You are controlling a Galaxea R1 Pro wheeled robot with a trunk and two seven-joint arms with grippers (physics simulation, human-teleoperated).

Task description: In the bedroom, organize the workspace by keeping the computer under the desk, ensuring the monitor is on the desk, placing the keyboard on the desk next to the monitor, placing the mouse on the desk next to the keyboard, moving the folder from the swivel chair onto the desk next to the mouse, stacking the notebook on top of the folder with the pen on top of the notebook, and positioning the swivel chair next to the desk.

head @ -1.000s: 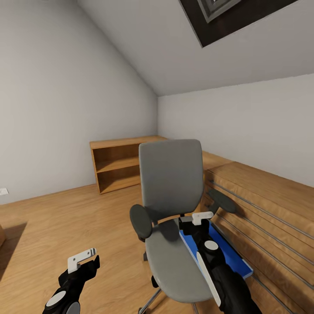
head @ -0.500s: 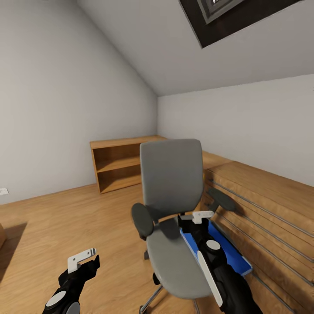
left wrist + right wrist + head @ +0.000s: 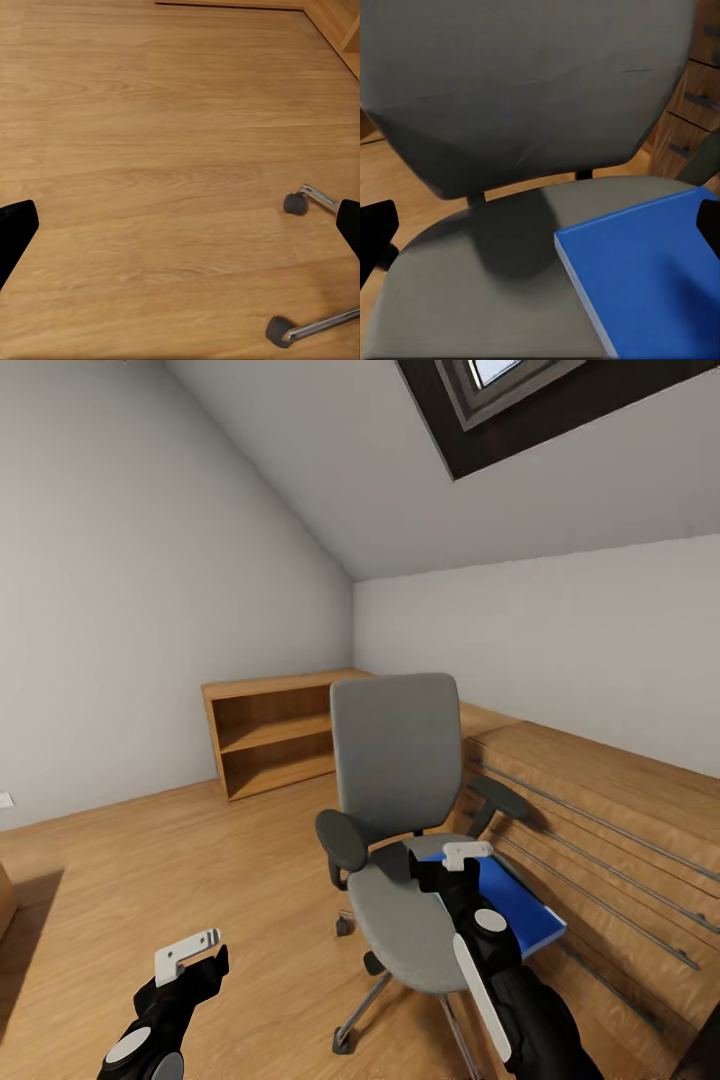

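we see the folder as a flat bright blue rectangle with a pale thin edge, lying on the seat of the chair right of centre in the head view, one corner hanging over the seat's edge. in the right wrist view the folder fills the lower right, smooth and matte against the grey seat cloth of the chair. the chair has a tall grey upholstered back, dark rounded armrests and a chrome star base on black casters; it stands near the middle of the frame, just beside the wooden chest with long metal rails at the right.

our right gripper reaches forward over the seat at the folder's near edge, its black arm rising from the lower right; its fingers are spread and clasp nothing. our left gripper hangs low at the lower left above the plank floor, its fingers parted and empty. in the left wrist view, two chrome legs with casters show at the right edge. a wooden shelf sits against the grey wall behind.
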